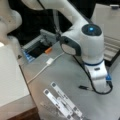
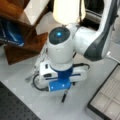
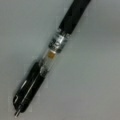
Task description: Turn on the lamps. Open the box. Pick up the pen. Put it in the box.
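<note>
The pen (image 3: 50, 57), black with a clear silvery midsection, lies slantwise on the grey table and fills the wrist view. In both front views it pokes out from under the gripper (image 2: 63, 83), (image 1: 100, 81) as a short dark end (image 2: 64, 97), (image 1: 83, 87). The gripper hangs low right over the pen, and its fingers are hidden under its body. The box (image 2: 107, 100) stands open at a front view's bottom right, showing grey compartments, and it also shows at a front view's right edge (image 1: 112, 51). A lamp shade (image 2: 66, 10) glows bright at a front view's top.
Two white flat strips (image 1: 61, 102) lie at a front view's bottom, with a white cable and plug (image 1: 49, 61) beyond them. A white block (image 1: 11, 75) fills that view's left. A wooden shelf (image 2: 22, 37) and a black perforated board (image 2: 12, 107) stand at a front view's left.
</note>
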Controlling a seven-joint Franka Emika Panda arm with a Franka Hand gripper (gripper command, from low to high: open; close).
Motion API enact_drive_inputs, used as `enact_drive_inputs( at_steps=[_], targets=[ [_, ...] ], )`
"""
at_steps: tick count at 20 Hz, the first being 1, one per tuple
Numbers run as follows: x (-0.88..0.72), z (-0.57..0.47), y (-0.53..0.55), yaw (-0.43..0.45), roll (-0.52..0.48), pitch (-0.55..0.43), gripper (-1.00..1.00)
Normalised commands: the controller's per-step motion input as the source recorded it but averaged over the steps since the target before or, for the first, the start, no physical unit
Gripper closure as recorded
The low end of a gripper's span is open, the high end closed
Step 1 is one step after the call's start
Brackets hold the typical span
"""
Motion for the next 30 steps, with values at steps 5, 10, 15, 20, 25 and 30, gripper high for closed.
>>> enact_drive_inputs(
  at_steps=[5,10,15,20,25,30],
  targets=[
    [0.24,-0.1,-0.05,0.145,0.023,0.097,-1.0],
    [0.2,-0.05,-0.04,0.23,0.002,0.054,-1.0],
    [0.18,-0.02,-0.03,0.194,0.004,0.038,-1.0],
    [0.15,-0.04,-0.05,0.177,0.014,0.024,-1.0],
    [0.14,-0.05,-0.07,0.175,0.026,0.02,-1.0],
    [0.13,-0.07,-0.07,0.144,0.009,-0.024,-1.0]
  ],
)
